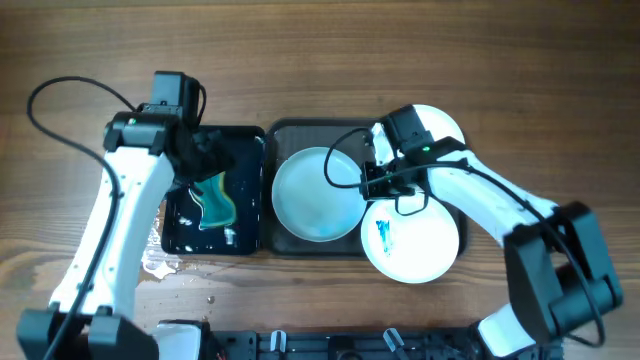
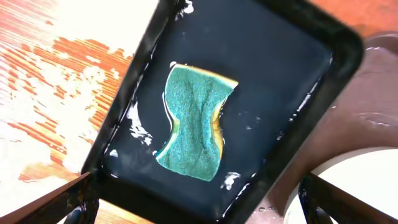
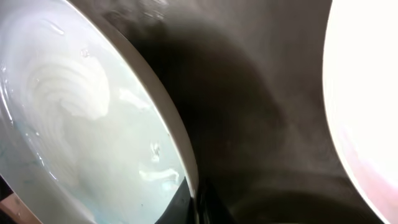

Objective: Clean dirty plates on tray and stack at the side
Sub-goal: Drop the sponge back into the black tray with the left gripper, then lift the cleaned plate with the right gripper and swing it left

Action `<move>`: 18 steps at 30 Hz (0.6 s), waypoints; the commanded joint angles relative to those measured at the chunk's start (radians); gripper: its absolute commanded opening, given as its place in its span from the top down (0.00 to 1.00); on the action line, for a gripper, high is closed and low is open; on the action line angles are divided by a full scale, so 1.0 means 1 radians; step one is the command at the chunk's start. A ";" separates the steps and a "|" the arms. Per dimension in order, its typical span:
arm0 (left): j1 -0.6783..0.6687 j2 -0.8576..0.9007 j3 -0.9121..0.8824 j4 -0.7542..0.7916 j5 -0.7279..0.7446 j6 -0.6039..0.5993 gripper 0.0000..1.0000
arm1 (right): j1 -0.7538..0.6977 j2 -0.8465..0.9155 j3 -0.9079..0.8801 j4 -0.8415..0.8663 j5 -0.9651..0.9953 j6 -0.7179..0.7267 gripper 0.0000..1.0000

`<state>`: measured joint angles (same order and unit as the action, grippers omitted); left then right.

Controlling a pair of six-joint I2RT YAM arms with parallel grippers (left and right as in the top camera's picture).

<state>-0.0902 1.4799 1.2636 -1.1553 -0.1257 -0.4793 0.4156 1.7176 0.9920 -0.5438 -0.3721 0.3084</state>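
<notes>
1. Grip status: right gripper [image 1: 374, 182] sits at the rim of the centre plate [image 1: 315, 195] on the tray [image 1: 305, 126]; can't tell if it's clamped.
2. Left gripper [image 2: 199, 202] is wide open and empty, over the sponge [image 2: 196, 121] in the basin [image 2: 280, 56].
3. Centre plate looks wiped. Near plate [image 1: 415, 245] is blue-smeared. Far plate [image 1: 443, 122] is part hidden. Stacking not started, I'd say.

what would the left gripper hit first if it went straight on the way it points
Most likely the green sponge lying in the wet black basin: the left gripper faces it squarely in its wrist view, fingers open. How far off it is cannot be told.
</notes>
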 commanded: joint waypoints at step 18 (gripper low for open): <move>0.231 -0.045 0.056 -0.047 0.145 0.084 0.00 | 0.024 0.043 0.606 -0.698 0.266 -0.055 0.95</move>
<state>0.1341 1.4490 1.2991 -1.2007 0.0036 -0.4187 0.4187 1.7103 1.5791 -1.2263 -0.1463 0.2703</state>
